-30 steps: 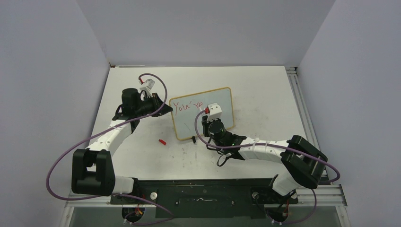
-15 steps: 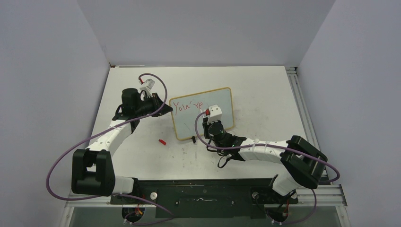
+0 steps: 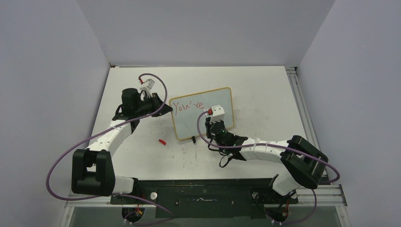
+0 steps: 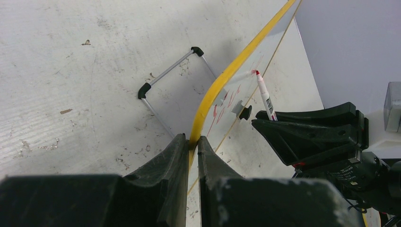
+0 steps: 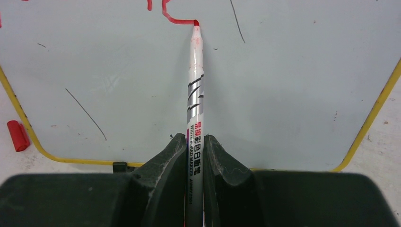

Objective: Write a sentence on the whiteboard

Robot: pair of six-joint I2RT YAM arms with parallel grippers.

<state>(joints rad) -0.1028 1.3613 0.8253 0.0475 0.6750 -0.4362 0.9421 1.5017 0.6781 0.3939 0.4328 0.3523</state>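
Observation:
The whiteboard (image 3: 215, 101) stands tilted mid-table on its wire stand, with a tan-yellow frame (image 4: 222, 82). Red writing (image 3: 187, 106) on its upper left reads "You're". My left gripper (image 4: 193, 142) is shut on the board's left frame edge and holds it. My right gripper (image 5: 194, 140) is shut on a white marker (image 5: 195, 94) with a red tip, and the tip touches the board at the end of a red stroke (image 5: 177, 19). The marker also shows in the left wrist view (image 4: 264, 94), tip against the board face.
A red marker cap (image 3: 162, 141) lies on the table left of the board's bottom corner; it also shows in the right wrist view (image 5: 18, 135). Faint grey scuff lines (image 5: 86, 113) mark the board. Grey walls close in the table at the back and sides.
The last red letter on the board has grown from a "p"-like shape into "e". My right gripper with the marker has shifted slightly right. The left arm has not moved.

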